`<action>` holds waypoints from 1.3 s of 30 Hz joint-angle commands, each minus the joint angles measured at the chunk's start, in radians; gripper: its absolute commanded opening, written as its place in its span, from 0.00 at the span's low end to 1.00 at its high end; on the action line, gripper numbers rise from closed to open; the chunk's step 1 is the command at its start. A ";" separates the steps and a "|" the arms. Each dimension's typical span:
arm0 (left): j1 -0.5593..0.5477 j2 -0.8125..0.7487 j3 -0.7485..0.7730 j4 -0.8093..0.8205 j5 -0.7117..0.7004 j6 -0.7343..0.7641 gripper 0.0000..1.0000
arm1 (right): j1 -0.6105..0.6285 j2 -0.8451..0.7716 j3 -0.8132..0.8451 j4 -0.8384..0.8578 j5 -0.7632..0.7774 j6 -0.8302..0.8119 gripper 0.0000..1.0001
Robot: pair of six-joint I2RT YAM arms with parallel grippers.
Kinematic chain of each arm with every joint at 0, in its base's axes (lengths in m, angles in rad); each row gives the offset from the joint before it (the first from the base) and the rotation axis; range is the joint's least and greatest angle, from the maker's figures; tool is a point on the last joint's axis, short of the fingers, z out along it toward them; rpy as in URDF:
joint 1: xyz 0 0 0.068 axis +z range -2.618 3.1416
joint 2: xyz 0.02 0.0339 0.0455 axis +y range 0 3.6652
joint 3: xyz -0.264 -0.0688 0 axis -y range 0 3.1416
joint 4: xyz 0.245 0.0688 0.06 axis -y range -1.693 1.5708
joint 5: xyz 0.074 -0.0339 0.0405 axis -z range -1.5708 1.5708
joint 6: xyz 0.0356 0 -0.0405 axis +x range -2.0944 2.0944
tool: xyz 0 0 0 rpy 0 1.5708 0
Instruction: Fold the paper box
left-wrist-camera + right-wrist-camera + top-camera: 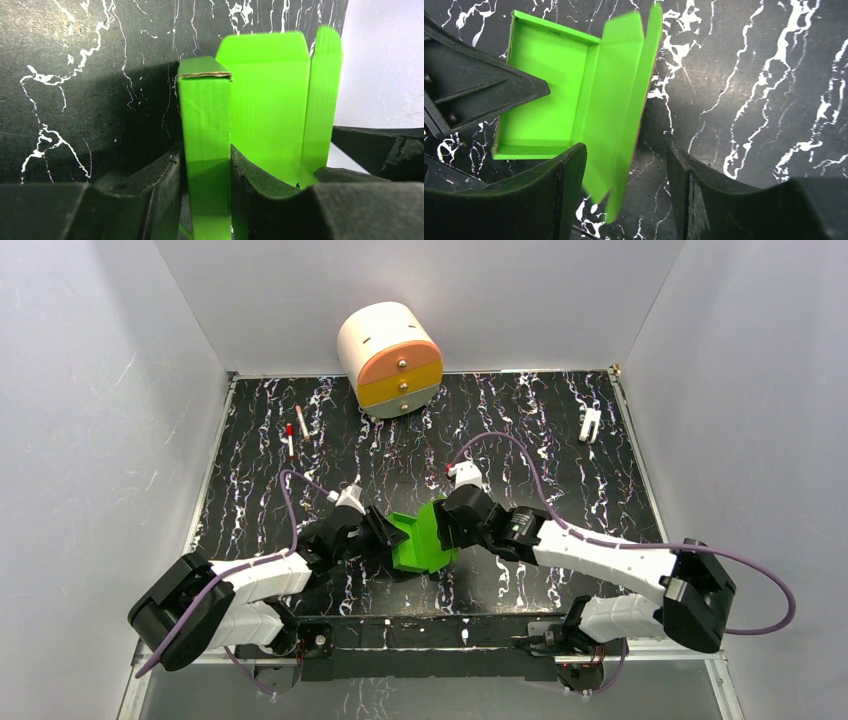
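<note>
My left claw (206, 167) is clamped hard on one upright side wall (205, 115) of the paper box (422, 540), the thin card held across its height between both fingers. My right claw (626, 170) stands open, its jaws on either side of the loose lid flap (624, 95) without gripping it. The flap is close against one finger, touching or not I cannot tell, and well clear of the other.

The box sits half-formed on the surface (540, 440), between my two wrists and in front of my bases. Its tray is open and the lid panel stands up.

I judge the trouble lies in the card itself. If my right claw closes off the crease, the flap may buckle or fold in the wrong place. If it pushes sideways harder than my left claw can resist, the wall could slip out or crush, and the whole box would skid or spring flat again. A flap missing its slot would jam against the rim.

The round drawer unit (392, 360) at the back stands well apart and poses no hazard.
</note>
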 commanded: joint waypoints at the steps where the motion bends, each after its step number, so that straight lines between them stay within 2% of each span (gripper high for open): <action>1: 0.003 -0.026 -0.018 0.064 -0.054 -0.026 0.33 | -0.003 0.054 0.078 0.031 -0.054 0.011 0.64; 5: 0.003 -0.030 -0.020 0.072 -0.060 -0.026 0.33 | -0.003 0.088 0.105 0.018 -0.053 -0.002 0.52; 10: 0.005 -0.027 -0.029 0.083 -0.062 -0.025 0.33 | -0.008 0.116 0.123 0.022 -0.061 -0.027 0.42; 14: 0.006 -0.029 -0.036 0.081 -0.059 -0.024 0.35 | -0.012 0.137 0.147 0.026 -0.082 -0.054 0.26; 19: 0.016 -0.071 -0.030 0.036 -0.064 0.000 0.42 | -0.019 0.158 0.191 -0.001 -0.086 -0.108 0.07; 24: 0.026 -0.188 0.017 -0.134 -0.097 0.074 0.63 | -0.024 0.186 0.263 -0.063 -0.069 -0.244 0.01; 30: 0.033 -0.428 0.105 -0.457 -0.207 0.201 0.81 | -0.026 0.237 0.370 -0.126 -0.079 -0.565 0.00; 33: 0.038 -0.496 0.168 -0.598 -0.212 0.284 0.85 | -0.026 0.260 0.395 -0.126 -0.207 -0.726 0.00; 39: 0.040 -0.543 0.335 -0.877 -0.264 0.409 0.87 | -0.026 0.302 0.405 -0.128 -0.327 -0.956 0.00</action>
